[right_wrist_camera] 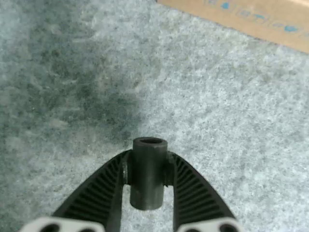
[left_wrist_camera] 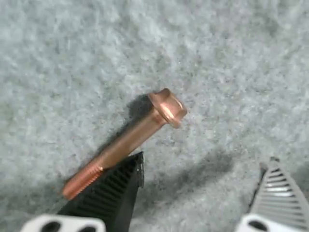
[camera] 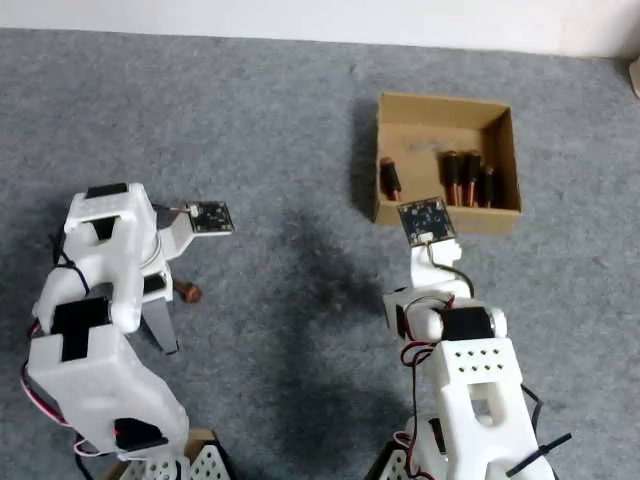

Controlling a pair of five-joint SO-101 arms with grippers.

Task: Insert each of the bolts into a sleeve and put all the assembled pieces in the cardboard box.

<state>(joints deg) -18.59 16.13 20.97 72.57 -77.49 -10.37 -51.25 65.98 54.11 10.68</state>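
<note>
The left end effector (left_wrist_camera: 207, 159) hangs low over the desk (camera: 280, 130), spread wide and holding nothing. The bolt (left_wrist_camera: 145, 133) lies flat on the grey covering, just outside the gap. Its threaded end runs under the dark finger (left_wrist_camera: 113, 193) and its head points away, while the pale finger (left_wrist_camera: 275, 193) stands well apart on the other side.

Across the desk, the right end effector (right_wrist_camera: 147, 166) is clamped on the sleeve (right_wrist_camera: 148, 174). It holds the sleeve upright with the bore open at the top, near the front wall of the box (camera: 440, 99). Inside the box lie several dark-and-copper pieces (camera: 465, 178). They look like finished ones, though they are too small for me to be sure.

The trouble I'd expect is on the left. Closing from here would probably catch air or only clip the threaded end, and a round shank on this nap could roll or spin aside. A grip far out at one end would also let the bolt droop, making it hard to line up with the bore.

The sleeve is pinched only by its sides. A bolt pushed in off-axis could tip it or drive it down through the jaws. The right arm is also close to the box, so a careless swing might shove it.
</note>
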